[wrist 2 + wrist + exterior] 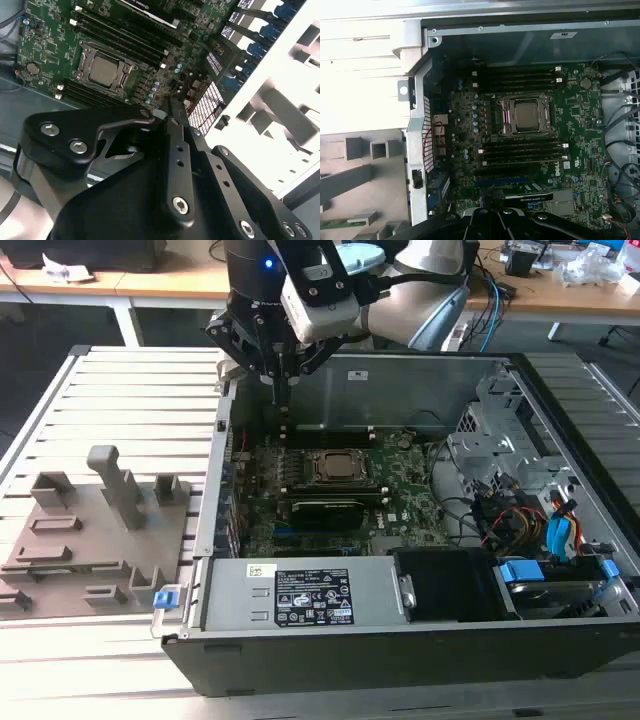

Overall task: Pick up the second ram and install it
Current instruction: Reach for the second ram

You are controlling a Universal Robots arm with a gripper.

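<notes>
Thin green strip, likely the second ram (332,225), lies untouched on the grey tray (100,562), near on the exterior view's left. Farther off, the gripper (283,390) hangs over the case's (400,390) far-left corner, fingers pinched together on nothing. Lowering here risks jabbing the motherboard (580,125) or case wall.

A slatted grey metal desk (120,390) spans the near ground under even, soft light. On the far side stand light wooden tabletops (170,282) on white legs (128,325), with dark floor (60,325) beneath. Cables (490,318) hang at the far right, and crumpled white litter (65,270) lies far left.
</notes>
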